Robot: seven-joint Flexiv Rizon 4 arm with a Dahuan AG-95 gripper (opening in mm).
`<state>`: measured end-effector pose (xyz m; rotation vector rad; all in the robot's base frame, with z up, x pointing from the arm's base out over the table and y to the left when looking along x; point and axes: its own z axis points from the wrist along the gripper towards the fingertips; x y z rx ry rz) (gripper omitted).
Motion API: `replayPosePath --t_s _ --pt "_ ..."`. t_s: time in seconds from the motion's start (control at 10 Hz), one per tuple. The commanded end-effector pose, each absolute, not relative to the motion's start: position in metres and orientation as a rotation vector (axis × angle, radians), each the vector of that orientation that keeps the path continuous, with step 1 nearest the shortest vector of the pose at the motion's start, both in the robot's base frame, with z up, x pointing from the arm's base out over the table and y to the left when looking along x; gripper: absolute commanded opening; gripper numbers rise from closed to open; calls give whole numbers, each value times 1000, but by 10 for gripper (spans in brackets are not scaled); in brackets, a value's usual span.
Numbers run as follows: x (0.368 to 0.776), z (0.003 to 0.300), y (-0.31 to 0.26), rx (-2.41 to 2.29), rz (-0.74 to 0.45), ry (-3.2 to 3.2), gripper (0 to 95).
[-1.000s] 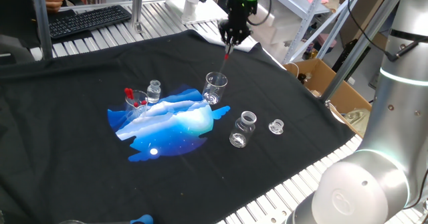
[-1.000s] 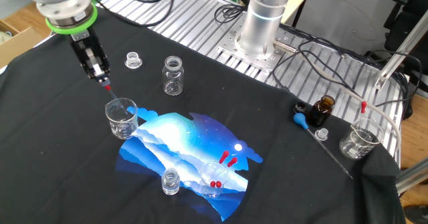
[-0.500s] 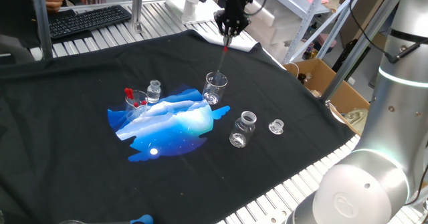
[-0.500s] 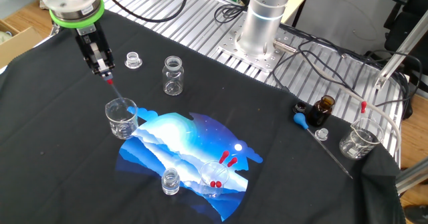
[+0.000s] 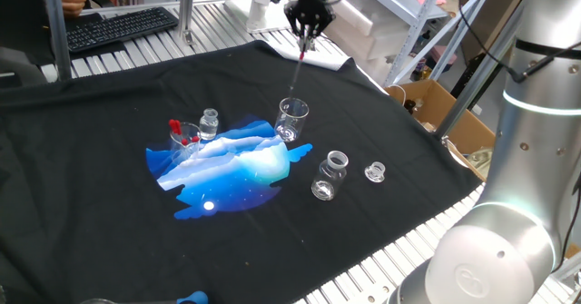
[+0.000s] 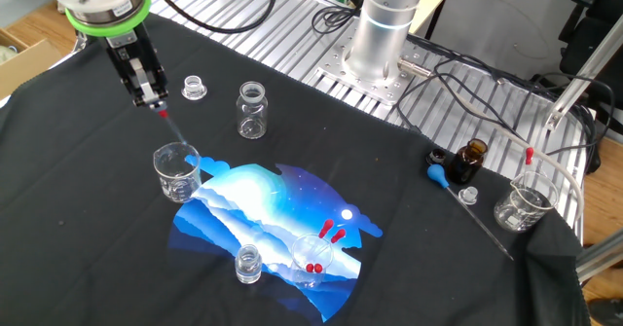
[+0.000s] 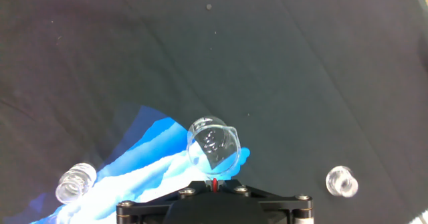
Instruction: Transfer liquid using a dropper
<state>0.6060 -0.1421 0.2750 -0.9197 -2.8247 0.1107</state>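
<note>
My gripper [image 5: 306, 35] is shut on the red bulb of the dropper [image 5: 298, 68]. The thin clear tube hangs down and slants toward the clear spouted beaker [image 5: 291, 119]. In the other fixed view the gripper [image 6: 150, 94] holds the dropper [image 6: 165, 120] above and behind the beaker [image 6: 177, 170], with the tip near the beaker's mouth. The hand view looks straight down: the red bulb [image 7: 214, 182] is pinched between the jaws at the bottom edge, and the beaker [image 7: 213, 148] lies just beyond it on the black cloth.
On the cloth stand an open vial [image 5: 329, 175], a glass stopper, a small vial [image 5: 210, 122] and a beaker with red-bulbed droppers [image 5: 184, 137]. A brown bottle [image 6: 471, 161], a blue-bulbed dropper [image 6: 440, 175] and another beaker [image 6: 524, 204] sit at the far right.
The gripper has risen with the dropper, lifting the tube up out of the beaker. The beaker and vials have not moved.
</note>
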Motion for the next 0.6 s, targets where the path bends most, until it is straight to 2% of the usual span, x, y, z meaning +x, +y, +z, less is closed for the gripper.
replayPosePath --t_s 0.1,0.6 --pt "605 279 -137 -940 115 -2811 0" --pt "605 277 -136 -960 109 -2804 0"
